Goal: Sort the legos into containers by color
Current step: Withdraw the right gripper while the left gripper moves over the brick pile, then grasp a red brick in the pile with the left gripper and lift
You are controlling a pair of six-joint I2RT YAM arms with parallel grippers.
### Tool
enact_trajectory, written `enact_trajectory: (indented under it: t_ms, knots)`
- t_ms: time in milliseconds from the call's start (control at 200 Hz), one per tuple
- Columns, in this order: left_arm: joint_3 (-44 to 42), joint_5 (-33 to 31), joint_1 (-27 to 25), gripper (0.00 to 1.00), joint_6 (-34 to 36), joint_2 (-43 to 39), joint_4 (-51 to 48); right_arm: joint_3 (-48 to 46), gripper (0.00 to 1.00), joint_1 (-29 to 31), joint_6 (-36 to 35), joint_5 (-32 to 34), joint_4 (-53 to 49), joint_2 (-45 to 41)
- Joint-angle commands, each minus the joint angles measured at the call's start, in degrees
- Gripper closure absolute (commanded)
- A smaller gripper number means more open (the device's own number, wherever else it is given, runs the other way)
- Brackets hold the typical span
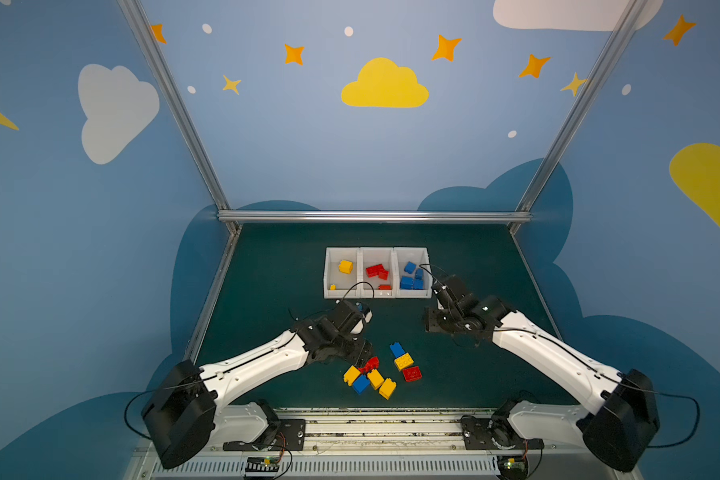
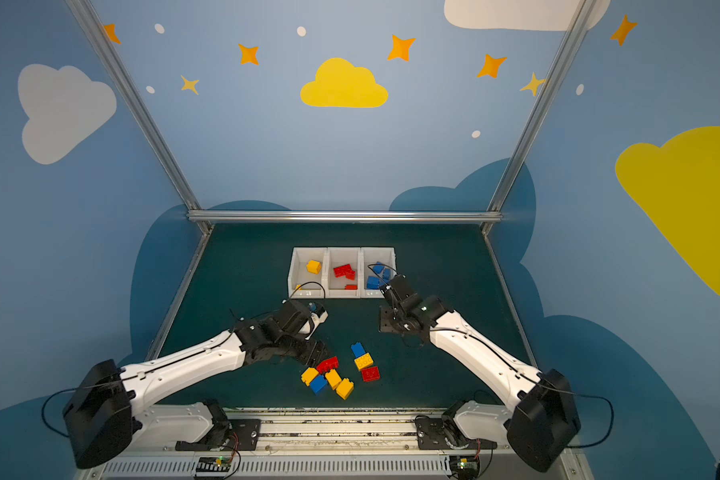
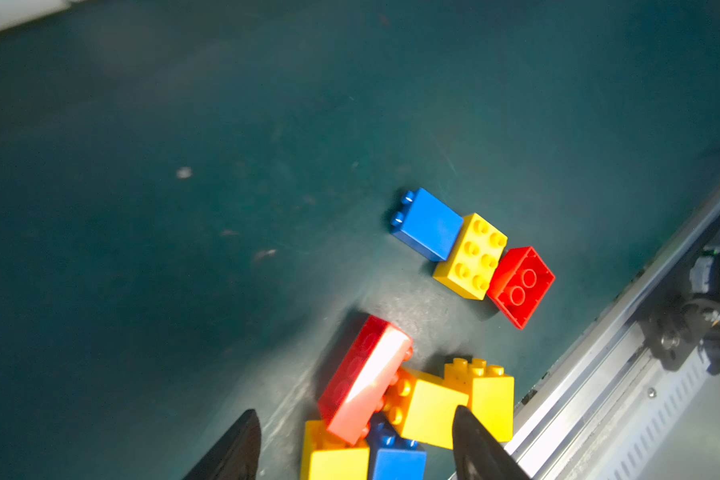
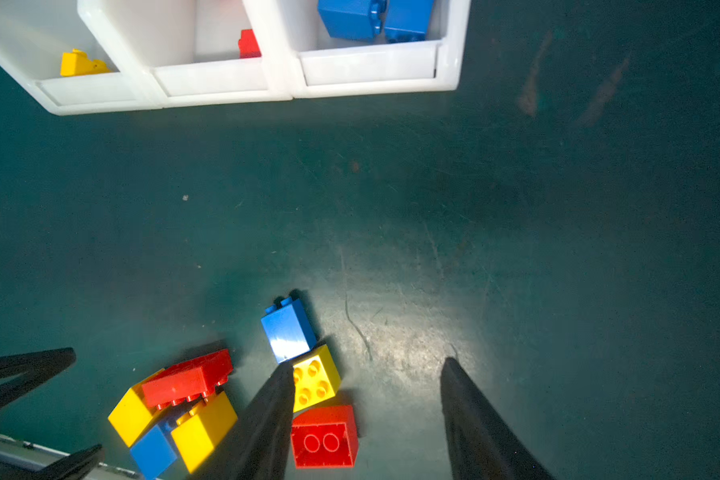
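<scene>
Robot lab cell — aluminium frame at 11 o'clock, painted cloud-and-star walls at 12, green mat, arm mounting rail at 6.

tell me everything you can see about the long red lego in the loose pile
The long red lego is a glossy plastic brick, longer than its neighbours, with a row of studs along one edge. It lies tipped on its side, propped across the yellow bricks and the blue brick of the near cluster, resting on them rather than flat on the green mat. The left gripper hovers right at it, jaws apart on either side of the cluster, not gripping.
</scene>
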Motion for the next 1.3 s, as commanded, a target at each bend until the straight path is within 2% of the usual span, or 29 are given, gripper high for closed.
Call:
enact_trajectory:
  t_ms: [0,416,1116,1297]
  knots:
    - [3.48,-0.69,-1.25,0.29,2.5,4.13,-2.56,-3.52,0.43,-0.23,4.07,2.61,1.47,-4.62]
    - [8.9,-2.34,-4.43,0.41,3.28,14.67,-4.99,-11.32,0.42,-0.35,6.0,5.03,1.2,-14.71]
    - [11.36,-3.16,-5.32,0.53,5.27,20.75,-7.66,-12.99,0.42,-0.57,7.95,5.38,0.83,-15.66]
    - [12.73,-3.48,-5.36,0.6,5.95,22.46,-8.18,-13.18,0.43,-0.53,8.38,5.68,0.87,-16.02]
